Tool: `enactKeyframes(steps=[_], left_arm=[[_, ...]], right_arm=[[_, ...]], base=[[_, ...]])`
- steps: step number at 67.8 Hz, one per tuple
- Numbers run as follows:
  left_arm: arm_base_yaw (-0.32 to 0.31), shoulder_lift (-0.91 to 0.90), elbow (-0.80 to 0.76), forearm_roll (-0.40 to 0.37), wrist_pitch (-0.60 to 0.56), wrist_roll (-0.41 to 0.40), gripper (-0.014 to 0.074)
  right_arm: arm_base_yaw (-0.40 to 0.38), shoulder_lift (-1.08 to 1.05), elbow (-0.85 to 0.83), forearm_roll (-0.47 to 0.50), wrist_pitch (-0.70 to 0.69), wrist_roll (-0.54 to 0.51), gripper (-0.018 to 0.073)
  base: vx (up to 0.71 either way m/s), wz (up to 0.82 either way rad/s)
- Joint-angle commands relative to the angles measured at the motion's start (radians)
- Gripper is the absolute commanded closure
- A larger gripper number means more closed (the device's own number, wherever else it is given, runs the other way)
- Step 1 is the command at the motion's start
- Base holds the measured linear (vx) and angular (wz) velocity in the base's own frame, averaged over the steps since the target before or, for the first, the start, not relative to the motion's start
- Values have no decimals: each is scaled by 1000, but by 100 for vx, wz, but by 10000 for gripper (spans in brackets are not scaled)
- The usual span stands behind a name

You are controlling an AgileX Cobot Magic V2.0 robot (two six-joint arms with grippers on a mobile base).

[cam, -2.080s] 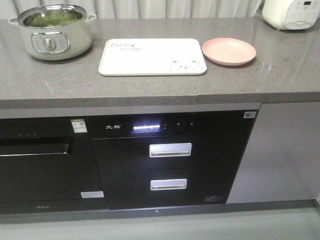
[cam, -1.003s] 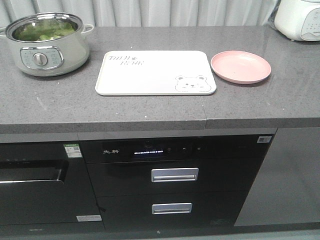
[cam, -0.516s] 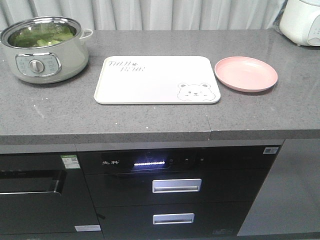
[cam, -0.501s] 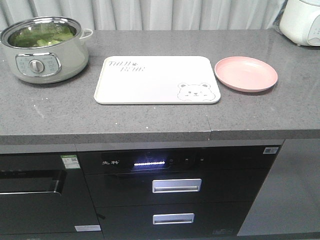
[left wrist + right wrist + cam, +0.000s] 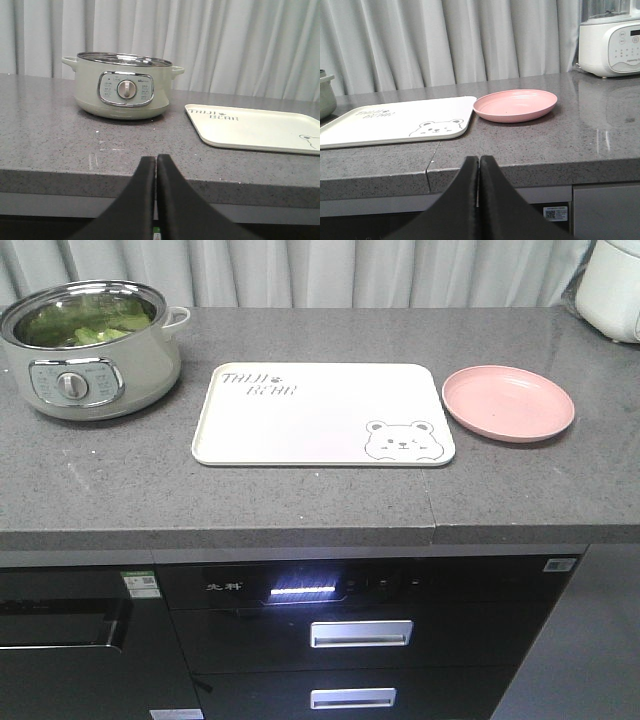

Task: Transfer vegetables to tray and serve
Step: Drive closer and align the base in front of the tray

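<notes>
Desk [image 5: 300, 500]: grey speckled stone top with a seam running front to back near the tray's right end. A pale pleated curtain [image 5: 350, 270] hangs behind it.

Pot [image 5: 90, 380]: pale green electric cooker with a steel rim, two side handles and a round dial on a front panel. It stands upright at the far left of the desk, with no lid on it.

Vegetables [image 5: 85, 328]: green leafy pieces lying inside the pot, seen from above in the front-facing view. The left wrist view shows only the pot's outside. How many leaves there are cannot be told.

Tray [image 5: 320, 430]: cream-white and rectangular with rounded corners, lying flat at the middle of the desk. It sits to the right of the pot and apart from it. Grey lettering [image 5: 258, 385] marks its far left corner and a winking bear drawing [image 5: 403, 439] its near right corner.

Pink plate [image 5: 508, 403]: round and shallow, just beside the tray's right edge and not touching it.

White appliance [image 5: 612, 285]: rounded body with a button panel, at the far right corner of the desk, well apart from the plate.

Cabinet front below the desk: black, with a lit display [image 5: 300, 593] and two silver drawer handles [image 5: 360, 633], one above the other.

Left gripper [image 5: 155, 160]: black jaws pressed together tip to tip, gripping no object. It is held low in front of the desk edge and faces the pot.

Right gripper [image 5: 478, 160]: black jaws likewise closed tip to tip and gripping no object. It is held low in front of the desk edge and faces the gap between tray and plate.
</notes>
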Motion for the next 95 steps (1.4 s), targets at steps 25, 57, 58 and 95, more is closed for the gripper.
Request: enactKeyframes(steps=[25, 57, 58, 95], left_arm=[[1, -1, 22, 0, -75, -7, 602], [1, -1, 22, 0, -75, -7, 602], [1, -1, 22, 0, -75, -7, 602], [1, -1, 22, 0, -75, -7, 602]], right_arm=[[-4, -6, 13, -9, -70, -2, 562], [-4, -6, 13, -9, -70, -2, 562], [-4, -6, 13, -9, -70, -2, 562], [-4, -6, 13, -9, -70, -2, 562]], base=[[8, 4], [9, 4], [8, 2], [7, -1]])
